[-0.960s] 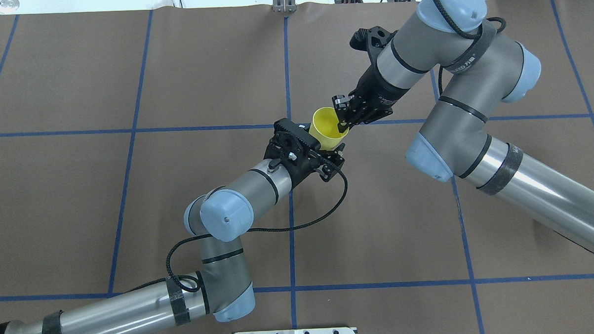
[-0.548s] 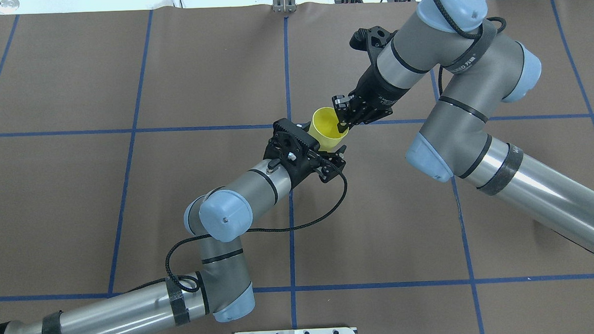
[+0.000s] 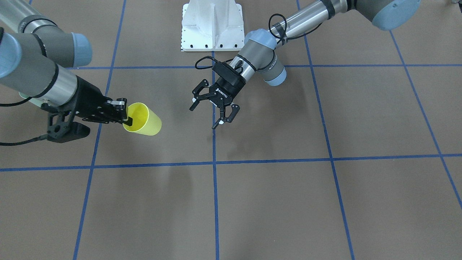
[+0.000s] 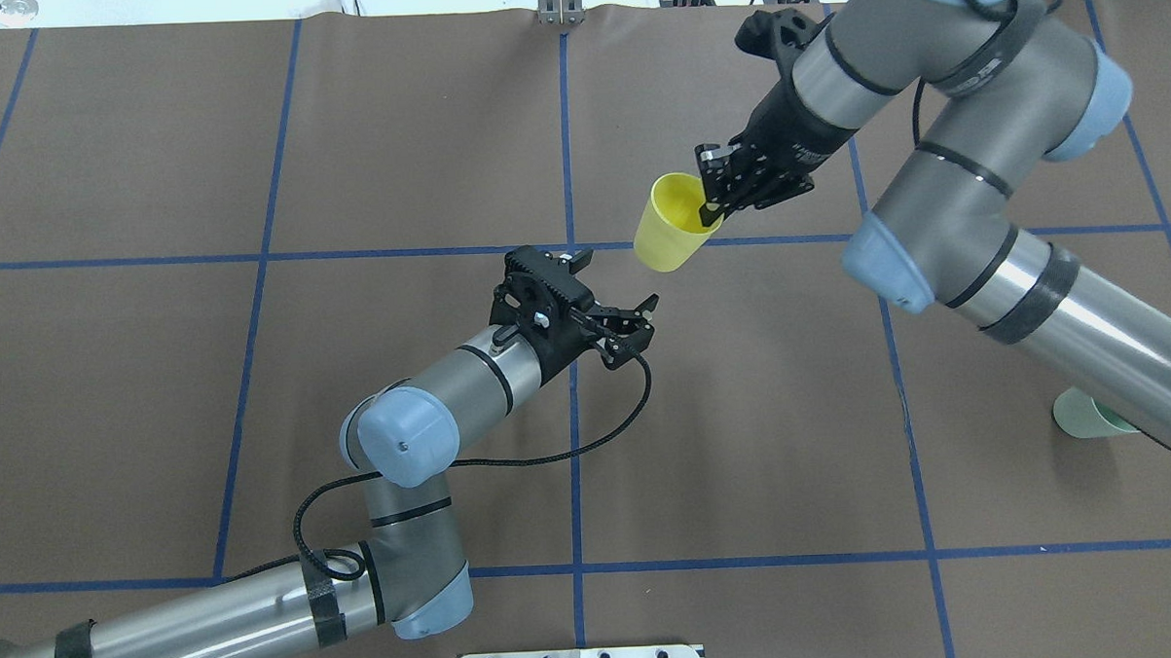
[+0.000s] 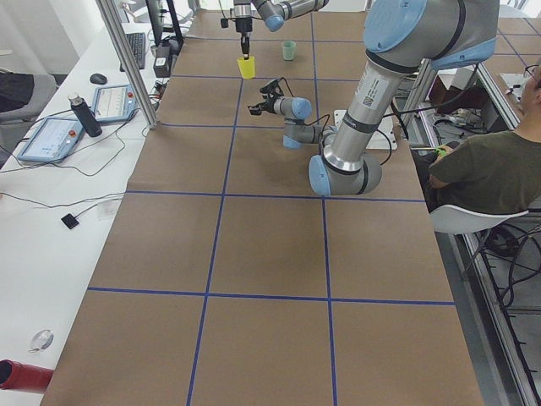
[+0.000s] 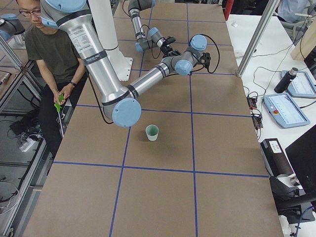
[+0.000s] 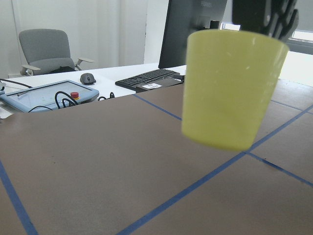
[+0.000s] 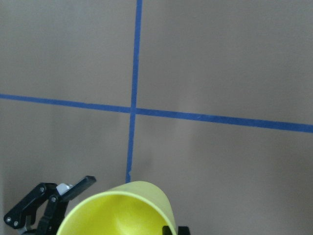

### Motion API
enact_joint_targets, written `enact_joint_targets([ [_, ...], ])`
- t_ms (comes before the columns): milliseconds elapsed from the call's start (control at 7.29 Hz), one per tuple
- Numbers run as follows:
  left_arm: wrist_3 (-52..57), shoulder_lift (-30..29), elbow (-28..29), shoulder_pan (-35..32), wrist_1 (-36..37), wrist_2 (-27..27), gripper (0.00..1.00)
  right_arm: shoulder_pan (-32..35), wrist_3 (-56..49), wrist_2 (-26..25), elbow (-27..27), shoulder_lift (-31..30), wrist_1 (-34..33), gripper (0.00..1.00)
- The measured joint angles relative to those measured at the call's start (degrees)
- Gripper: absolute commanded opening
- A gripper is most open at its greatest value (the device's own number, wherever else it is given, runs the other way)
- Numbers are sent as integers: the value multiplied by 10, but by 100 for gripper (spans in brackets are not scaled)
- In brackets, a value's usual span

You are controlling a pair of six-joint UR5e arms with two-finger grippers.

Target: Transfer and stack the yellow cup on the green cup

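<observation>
The brown tabletop (image 4: 258,428), marked off by blue tape lines, carries little. The left arm reaches in toward the centre, and the right arm is bent short of it. The left end effector (image 3: 205,116) is released, fingers spread, holding nothing, near the yellow cup but apart from it. The right end effector (image 4: 710,206) is clenched on the yellow cup (image 4: 670,238), one finger inside the rim and one outside. The cup hangs tilted in the air to the right of the middle of the tabletop. The green cup (image 6: 152,132) stands upright, mouth up, on the robot's right side, well apart from the yellow one. Both cups look light, thin-walled and smooth. A pinch on the rim should carry the yellow one, though it may swing or slip if jolted, and the wall may flex under a hard squeeze. The tapers should nest readily, but the green cup is loose and could slide or tip if met off-centre. In the overhead view the right arm covers part of the green cup. The right wrist view cuts off the yellow cup's lower part and most of the fingers. The left wrist view shows it blurred, the end effector above it dark and cropped.
</observation>
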Motion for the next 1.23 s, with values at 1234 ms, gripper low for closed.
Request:
enact_joint_targets([
  [1234,-226,4,109,-226,175,-210,100,87,-206,-180,212,-440,8,0],
])
